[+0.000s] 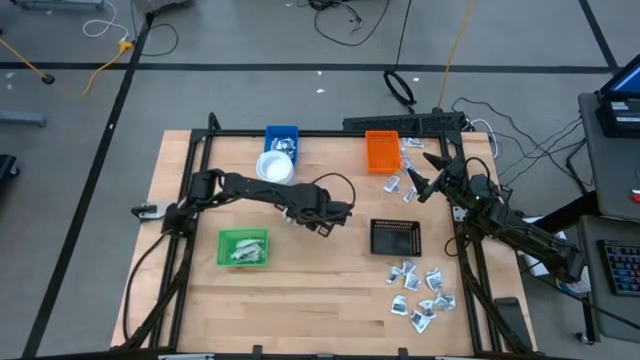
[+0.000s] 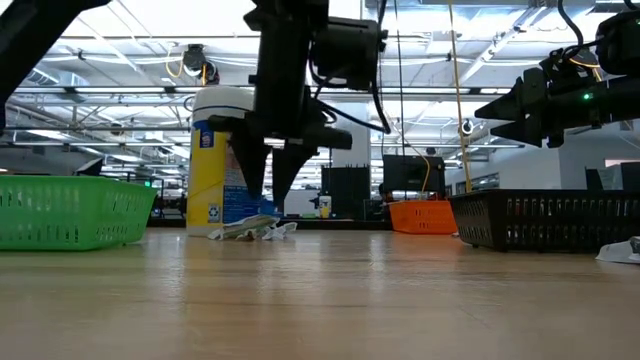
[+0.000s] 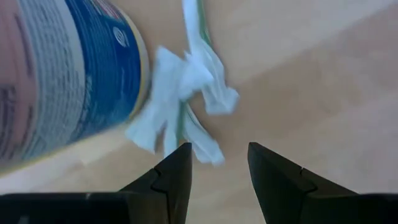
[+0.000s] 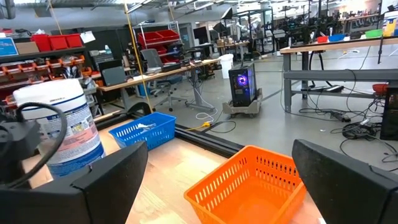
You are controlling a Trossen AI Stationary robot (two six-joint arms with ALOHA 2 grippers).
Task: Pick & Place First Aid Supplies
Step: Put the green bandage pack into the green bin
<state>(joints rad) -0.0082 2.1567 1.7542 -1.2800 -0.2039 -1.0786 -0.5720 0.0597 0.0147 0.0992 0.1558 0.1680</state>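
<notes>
My left gripper [image 1: 320, 218] [image 2: 268, 192] is open and points down near the table's middle, just above a small bunch of white wrapped first aid pieces [image 3: 186, 93] [image 2: 255, 230]. The pieces lie flat on the wood beside the white tub with a blue label [image 3: 62, 74] [image 1: 275, 167]. The open fingers [image 3: 219, 149] touch nothing. My right gripper [image 1: 428, 178] [image 4: 221, 149] is wide open, raised by the orange tray [image 4: 249, 186] [image 1: 381, 150]. More silvery packets [image 1: 420, 295] lie on the near right of the table, and others [image 1: 405, 170] beside the orange tray.
A green tray [image 1: 243, 247] holding some pieces sits near the left, a black tray [image 1: 396, 237] right of centre, and a blue tray [image 1: 282, 138] at the far edge behind the tub. Bare wood lies between the green and black trays.
</notes>
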